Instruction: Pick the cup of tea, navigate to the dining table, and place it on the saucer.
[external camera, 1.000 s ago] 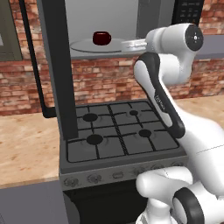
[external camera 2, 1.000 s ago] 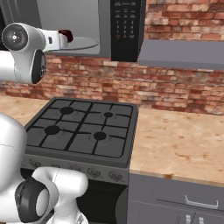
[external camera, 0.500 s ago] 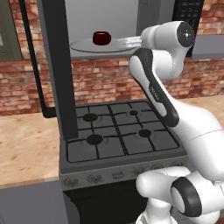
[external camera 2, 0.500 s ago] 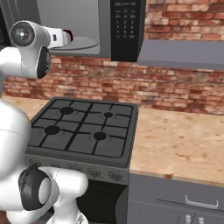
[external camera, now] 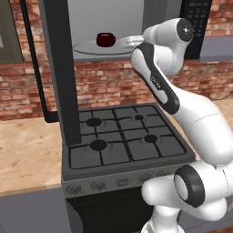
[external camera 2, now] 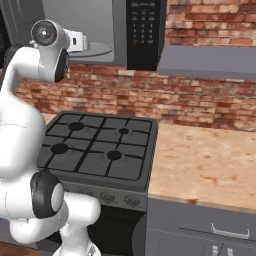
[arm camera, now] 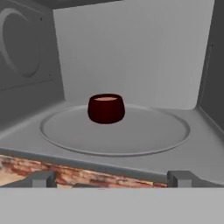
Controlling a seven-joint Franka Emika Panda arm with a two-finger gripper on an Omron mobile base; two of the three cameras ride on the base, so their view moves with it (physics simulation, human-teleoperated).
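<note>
Cup of tea [arm camera: 106, 108] is seen upright on the round turntable [arm camera: 144, 135] inside the open microwave [external camera 2: 142, 30], left of plate centre, well apart from the walls. Gripper [arm camera: 111, 178] is held at the microwave mouth, jaws spread wide, nothing grasped; cup is not yet reached. Reach step is judged in hand: approach should be kept level and straight, fingers passed either side of the cup body, closure made gently so no tea is spilled. Turntable may rotate if pushed. Microwave door [external camera: 57, 68] hangs open at left. Below, a 4-burner stove [external camera: 123, 141] is set between wood-look counters [external camera 2: 210, 160], brick wall [external camera 2: 200, 107] behind.
</note>
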